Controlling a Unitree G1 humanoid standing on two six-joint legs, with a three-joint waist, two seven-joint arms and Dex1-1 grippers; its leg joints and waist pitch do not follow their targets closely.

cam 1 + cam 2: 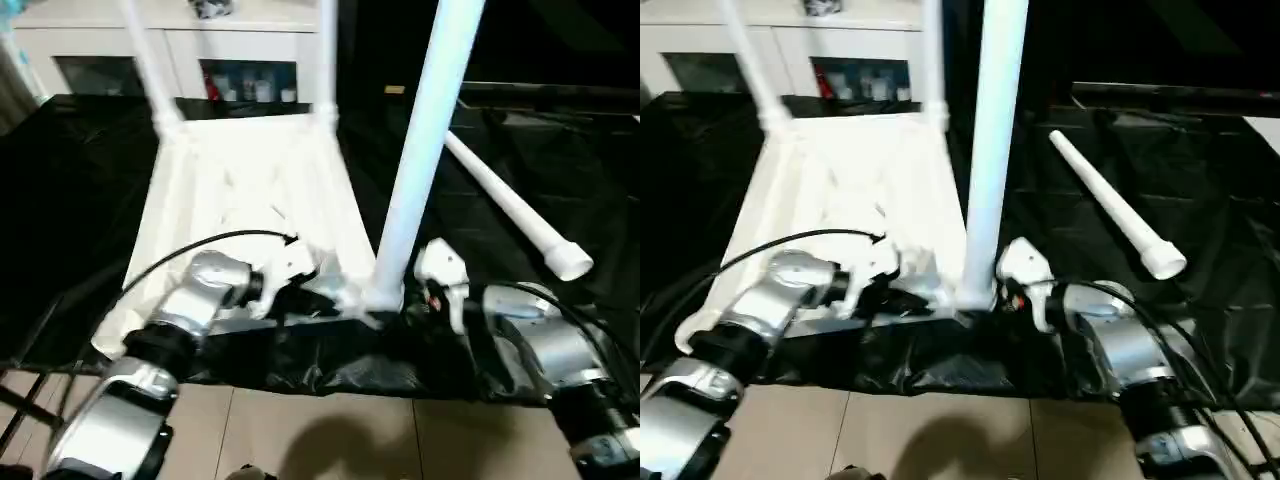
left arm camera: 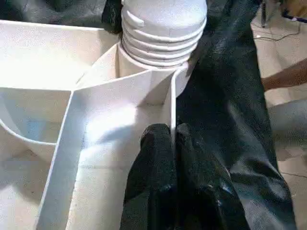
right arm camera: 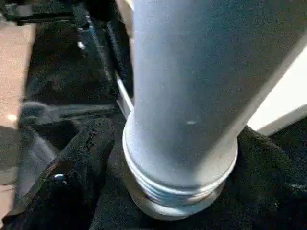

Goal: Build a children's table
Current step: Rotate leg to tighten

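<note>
Upside-down white tabletop on black sheeting, ribbed underside up. Three legs standing in corner sockets: two at the far corners, one at the near right corner, threads still showing at its base. A fourth leg lying loose on the sheeting, to the right. Left gripper pinched shut on a rim rib beside the near socket. Right gripper spread wide around the near leg's base, one finger beside it, no clamp visible. White cabinet behind.

Black sheet on a table, under upturned tabletop and loose leg.
</note>
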